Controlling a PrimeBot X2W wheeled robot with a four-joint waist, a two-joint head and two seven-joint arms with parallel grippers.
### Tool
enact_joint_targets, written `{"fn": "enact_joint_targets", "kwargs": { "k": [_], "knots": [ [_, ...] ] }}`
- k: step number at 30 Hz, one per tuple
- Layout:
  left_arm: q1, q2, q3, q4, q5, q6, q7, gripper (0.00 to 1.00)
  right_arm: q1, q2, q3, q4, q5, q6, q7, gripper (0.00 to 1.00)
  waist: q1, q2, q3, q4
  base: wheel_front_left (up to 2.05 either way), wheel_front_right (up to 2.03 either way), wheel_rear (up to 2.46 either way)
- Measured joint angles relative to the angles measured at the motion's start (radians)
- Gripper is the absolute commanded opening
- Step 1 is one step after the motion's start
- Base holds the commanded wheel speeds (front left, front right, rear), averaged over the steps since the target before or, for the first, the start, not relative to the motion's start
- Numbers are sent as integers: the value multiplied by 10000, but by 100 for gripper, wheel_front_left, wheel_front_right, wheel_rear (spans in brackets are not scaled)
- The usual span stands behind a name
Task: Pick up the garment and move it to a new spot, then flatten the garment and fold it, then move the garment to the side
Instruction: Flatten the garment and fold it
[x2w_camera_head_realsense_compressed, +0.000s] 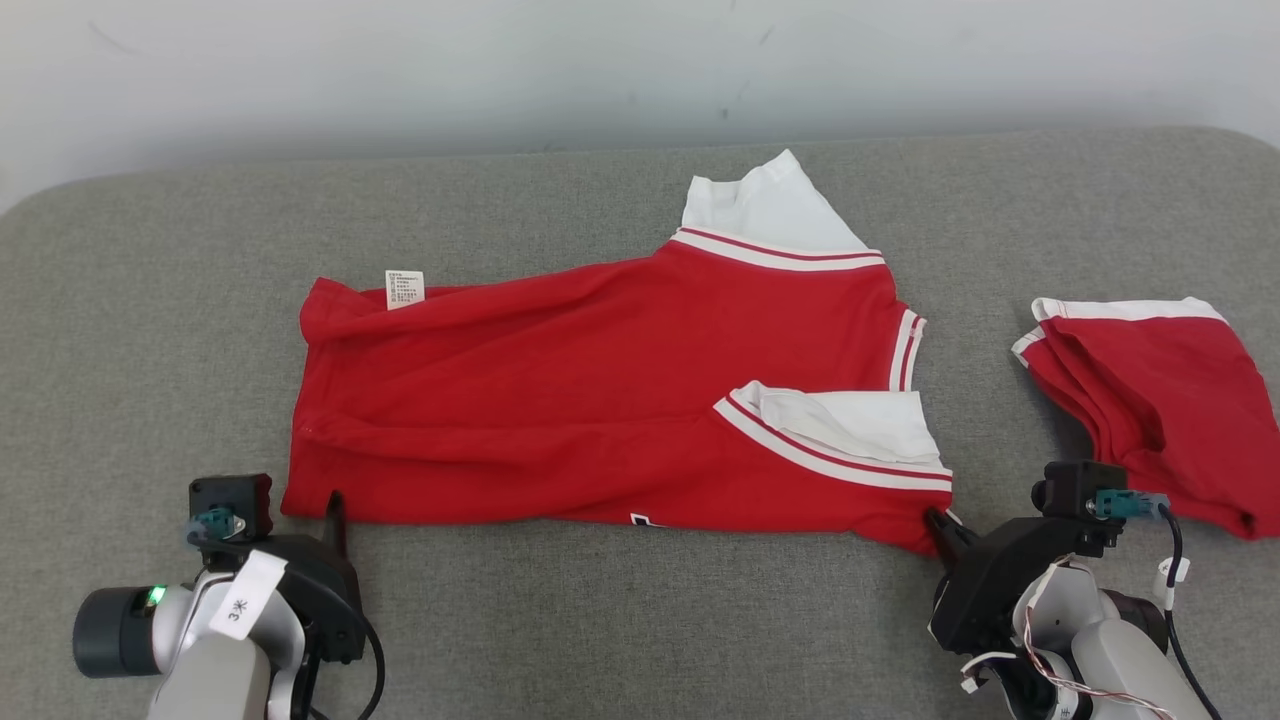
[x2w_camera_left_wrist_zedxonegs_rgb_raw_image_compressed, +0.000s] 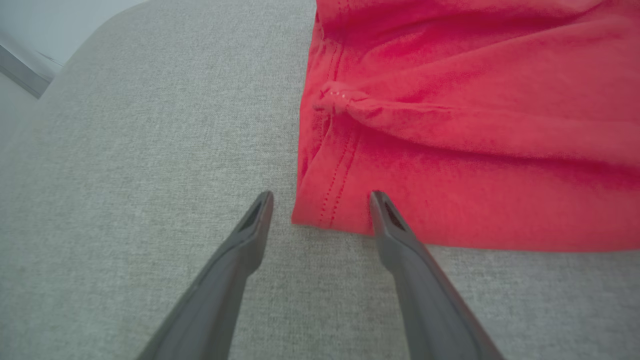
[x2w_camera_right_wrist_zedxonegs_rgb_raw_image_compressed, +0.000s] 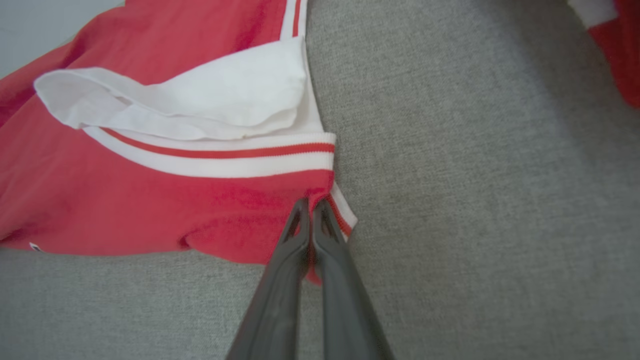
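T-shirt (x2w_camera_head_realsense_compressed: 600, 400) is light and limp: your right fingers (x2w_camera_right_wrist_zedxonegs_rgb_raw_image_compressed: 295, 240) pinch its sleeve-end corner, so close the wide left fingers (x2w_camera_left_wrist_zedxonegs_rgb_raw_image_compressed: 250, 235) on the hem corner.

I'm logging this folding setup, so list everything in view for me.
shirt: one, red with white trim, lying across the middle of the table
label: one, white, at the shirt's far left edge
second garment: one, red with white trim, bunched at the right
table: one, grey fabric top, under everything
wall: one, pale, behind the table
left gripper: one, dark, open around the shirt's near left corner
right gripper: one, dark, shut on the shirt's near right corner
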Motion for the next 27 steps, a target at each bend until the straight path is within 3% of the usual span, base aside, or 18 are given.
{"fn": "enact_joint_targets", "kwargs": {
  "k": [3, 12, 15, 18, 20, 21, 22, 23, 26, 27],
  "knots": [
    [-12, 27, -2, 52, -38, -21, 2, 96, -11, 8, 25, 35, 0, 0, -2, 0, 0, 0, -11, -31, 0, 0, 0],
    [-432, 4, -10, 242, -104, -107, 50, 100, -21, 25, 67, 88, 0, 33, -6, 0, 0, 0, 17, -123, 0, 0, 0],
    [-471, 50, 0, 384, -104, -107, 194, 92, -101, 40, 151, 140, 0, 59, -6, 0, 0, 0, 39, -193, 0, 0, 0],
    [-548, 69, -13, 510, -104, -184, 288, 80, -202, 59, 167, 194, 0, 59, -6, 0, 0, -1, 76, -262, 0, 0, 0],
    [-580, 65, -44, 550, -102, -192, 290, 60, -207, 67, 159, 205, 2, 61, -12, 0, 0, 0, 102, -291, 0, 0, 0],
    [-583, 65, -52, 575, -102, -192, 299, 44, -208, 71, 157, 207, 2, 61, -12, 0, 0, 0, 113, -300, 0, 0, 0],
    [-586, 67, -58, 596, -102, -194, 351, 38, -208, 73, 153, 205, 2, 63, -13, 0, 0, -1, 124, -306, 0, 0, 0],
    [-593, 67, -69, 619, -102, -197, 360, 25, -208, 73, 148, 207, 2, 73, -13, 0, 0, 0, 135, -311, 0, 0, 0],
    [-603, 65, -94, 667, -102, -274, 380, 13, -218, 73, 134, 207, 2, 73, -19, 0, 0, 0, 169, -315, 0, 0, 0],
    [-607, 67, -94, 679, -102, -274, 393, 5, -221, 73, 128, 211, 4, 73, -25, 0, 0, -1, 178, -314, 0, 0, 0]
  ]
}}
